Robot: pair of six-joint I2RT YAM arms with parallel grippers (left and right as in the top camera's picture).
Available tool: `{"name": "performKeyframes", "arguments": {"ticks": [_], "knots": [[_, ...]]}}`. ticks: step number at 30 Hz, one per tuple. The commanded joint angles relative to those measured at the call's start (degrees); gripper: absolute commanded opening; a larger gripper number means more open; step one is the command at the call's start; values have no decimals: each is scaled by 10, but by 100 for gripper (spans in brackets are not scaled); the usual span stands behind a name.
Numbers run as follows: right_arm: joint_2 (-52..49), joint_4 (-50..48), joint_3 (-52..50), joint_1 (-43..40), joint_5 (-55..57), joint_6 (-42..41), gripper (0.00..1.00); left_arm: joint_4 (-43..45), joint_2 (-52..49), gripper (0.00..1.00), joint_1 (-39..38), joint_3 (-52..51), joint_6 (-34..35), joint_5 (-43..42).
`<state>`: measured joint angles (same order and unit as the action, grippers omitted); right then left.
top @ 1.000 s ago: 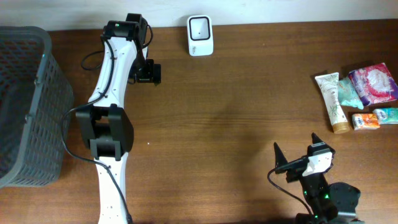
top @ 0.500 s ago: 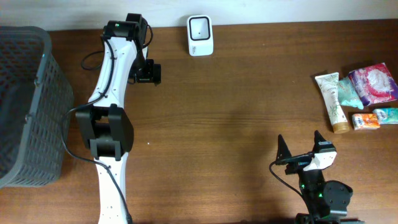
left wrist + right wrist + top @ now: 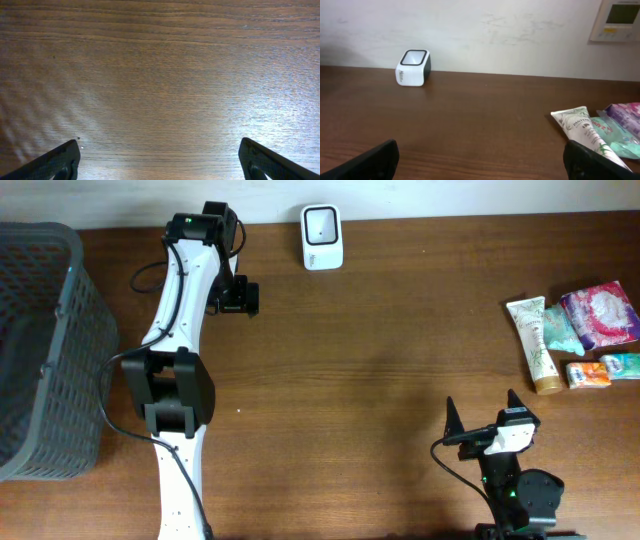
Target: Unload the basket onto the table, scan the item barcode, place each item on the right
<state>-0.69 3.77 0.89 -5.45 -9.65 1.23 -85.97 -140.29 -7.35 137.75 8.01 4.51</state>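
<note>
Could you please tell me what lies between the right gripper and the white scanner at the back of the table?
Nothing: only bare wooden table separates the right gripper and the scanner, as the overhead view shows.

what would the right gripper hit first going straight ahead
Likely nothing before the wall: the right gripper faces bare table. The scanner sits left of that line, the tube right, though depth is unclear.

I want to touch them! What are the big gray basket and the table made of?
Basket: probably hard plastic, matte gray, judging by its molded grid walls. Table: wood or wood-look laminate, brown with visible grain and a slight sheen.
</note>
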Motion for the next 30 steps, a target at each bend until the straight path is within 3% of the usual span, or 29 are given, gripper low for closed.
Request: {"name": "performKeyframes", "arguments": {"ticks": [1, 30], "knots": [[5, 3, -6, 6, 13, -23, 99, 0, 6, 99, 3, 10, 3, -2], [5, 0, -6, 6, 13, -15, 99, 0, 6, 99, 3, 10, 3, -2]]}}
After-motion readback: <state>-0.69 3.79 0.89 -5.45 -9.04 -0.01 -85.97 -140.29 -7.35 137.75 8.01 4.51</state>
